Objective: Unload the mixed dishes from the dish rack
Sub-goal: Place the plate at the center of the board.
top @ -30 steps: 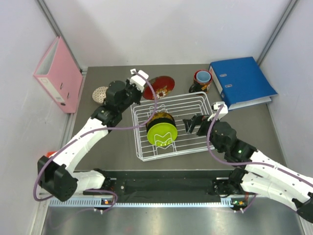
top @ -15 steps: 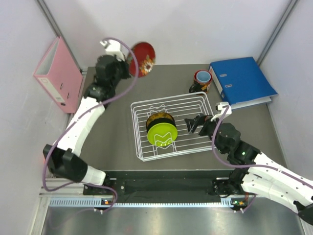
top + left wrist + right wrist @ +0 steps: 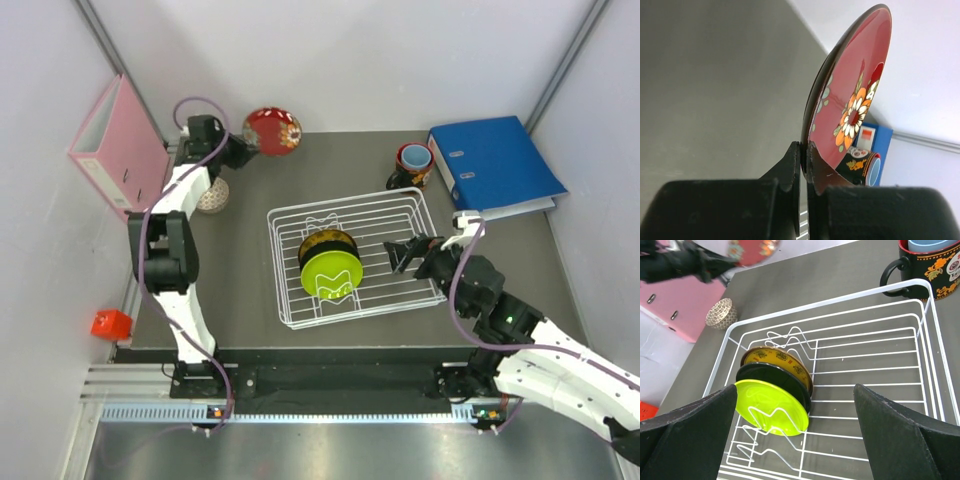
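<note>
1. The left gripper [image 3: 245, 147] is clamped on the rim of the red bowl [image 3: 273, 131]; in the left wrist view both fingers [image 3: 790, 167] pinch the rim edge-on.
2. The red bowl is outside the rack [image 3: 370, 311], held tilted at the table's [image 3: 240, 290] far edge, left of centre, showing its flower pattern.
3. The right gripper [image 3: 400, 257] hangs over the right part of the rack with its jaws spread wide and nothing between them.
4. The green bowl [image 3: 331, 275] stands on edge in the wavy dividers at the left half of the rack.
5. The plate [image 3: 325, 243] stands just behind the green bowl, touching it or nearly so, also in the dividers.
6. The right half of the rack holds no dish.
7. The mug [image 3: 413, 165] sits upright on the table just beyond the rack's far right corner, beside the blue binder [image 3: 495, 165].
8. The beige bowl [image 3: 212, 195] sits on the table left of the rack, near the left arm and the pink binder [image 3: 118, 150].
</note>
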Robot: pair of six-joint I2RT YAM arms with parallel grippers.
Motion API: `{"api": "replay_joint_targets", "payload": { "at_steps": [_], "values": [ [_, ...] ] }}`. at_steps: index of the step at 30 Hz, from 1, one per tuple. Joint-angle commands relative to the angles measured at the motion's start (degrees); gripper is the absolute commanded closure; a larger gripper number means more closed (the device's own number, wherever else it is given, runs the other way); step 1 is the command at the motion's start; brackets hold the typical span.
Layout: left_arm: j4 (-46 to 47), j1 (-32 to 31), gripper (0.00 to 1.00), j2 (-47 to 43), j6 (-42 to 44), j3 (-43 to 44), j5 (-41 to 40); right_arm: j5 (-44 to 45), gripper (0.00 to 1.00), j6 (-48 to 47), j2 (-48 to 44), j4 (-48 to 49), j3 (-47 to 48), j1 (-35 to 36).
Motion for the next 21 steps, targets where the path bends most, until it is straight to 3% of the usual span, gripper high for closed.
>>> {"api": "replay_joint_targets", "payload": {
  "at_steps": [1,13,21],
  "values": [
    [10.97,-0.73,1.0,4.0,-7.78,6.95,7.02,0.94,0.0,0.1,-0.27,-0.06,2.25,0.45],
    [12.03,-0.82,1.0,15.08,-11.04,8.19,6.93,1.12,0.0,-0.77,3.86,1.35,1.99,0.37],
    [5.1,-1.0,1.0,17.63,-8.67,11.08,4.91,0.77,0.0,0.36,3.96,1.26,1.81,0.45]
  ]
}}
